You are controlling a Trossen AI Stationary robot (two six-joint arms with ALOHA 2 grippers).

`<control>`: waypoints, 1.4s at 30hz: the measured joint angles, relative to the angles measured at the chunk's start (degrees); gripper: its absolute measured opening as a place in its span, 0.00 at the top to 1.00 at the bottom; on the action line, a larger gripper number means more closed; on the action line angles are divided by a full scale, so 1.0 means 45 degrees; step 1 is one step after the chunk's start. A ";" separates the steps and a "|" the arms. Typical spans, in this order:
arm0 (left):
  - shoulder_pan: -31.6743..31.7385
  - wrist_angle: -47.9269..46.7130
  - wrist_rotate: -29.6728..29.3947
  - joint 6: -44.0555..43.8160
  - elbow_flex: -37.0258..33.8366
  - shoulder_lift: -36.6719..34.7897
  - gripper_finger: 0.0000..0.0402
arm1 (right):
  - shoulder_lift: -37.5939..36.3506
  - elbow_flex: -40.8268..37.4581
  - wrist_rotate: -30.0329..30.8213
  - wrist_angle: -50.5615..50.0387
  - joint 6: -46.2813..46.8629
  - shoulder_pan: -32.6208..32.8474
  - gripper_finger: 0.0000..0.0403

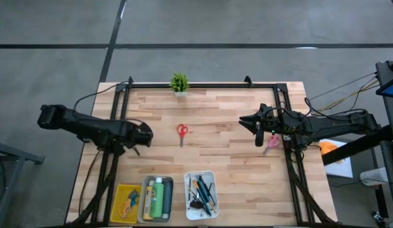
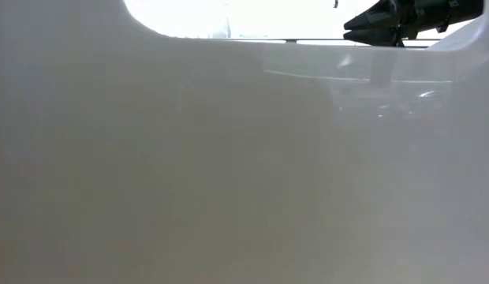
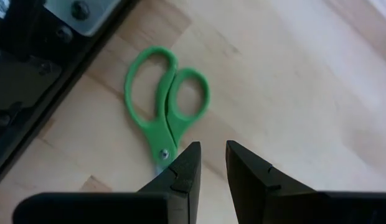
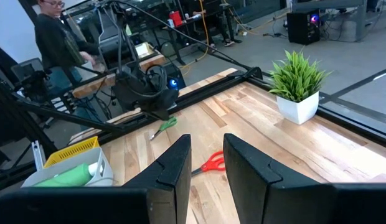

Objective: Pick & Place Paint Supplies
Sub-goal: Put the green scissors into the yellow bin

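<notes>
High view: three trays sit in a row along the worktop's near edge, a yellow tray (image 1: 121, 196) holding what look like small scissors, a grey tray (image 1: 146, 201) holding one yellow bottle, one green bottle (image 1: 158, 197) and one grey-blue bottle (image 1: 148, 197), and a white tray (image 1: 189, 195) with a cluster of dark brushes (image 1: 204, 193), too many to count. Three pairs of scissors lie loose: red scissors (image 1: 182, 132) at the centre, pink scissors (image 1: 273, 141) near the right edge under the right arm, and green scissors (image 3: 166, 107) near the left edge. The left gripper (image 3: 211, 160) hovers just over the green scissors' pivot, jaws slightly parted and empty. The right gripper (image 4: 207, 155) hangs above the worktop, jaws narrowly apart, holding nothing. One potted plant (image 1: 179, 82) stands at the far edge. A person (image 4: 59, 38) stands beyond the table. No writing is legible
</notes>
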 joint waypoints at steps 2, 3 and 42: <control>0.0000 -0.0026 -0.0282 -0.0323 -0.0002 0.0204 0.80 | 0.0002 0.0000 -0.0001 0.0000 0.0000 0.0000 0.77; 0.0000 -0.0027 -0.0419 -0.0476 -0.0002 0.0356 0.80 | -0.0001 0.0000 -0.0002 0.0000 0.0000 -0.0001 0.77; 0.0120 0.6255 -0.0530 0.3357 -0.0070 0.1737 0.80 | 0.0002 0.0000 0.0002 0.0000 0.0000 -0.0005 0.77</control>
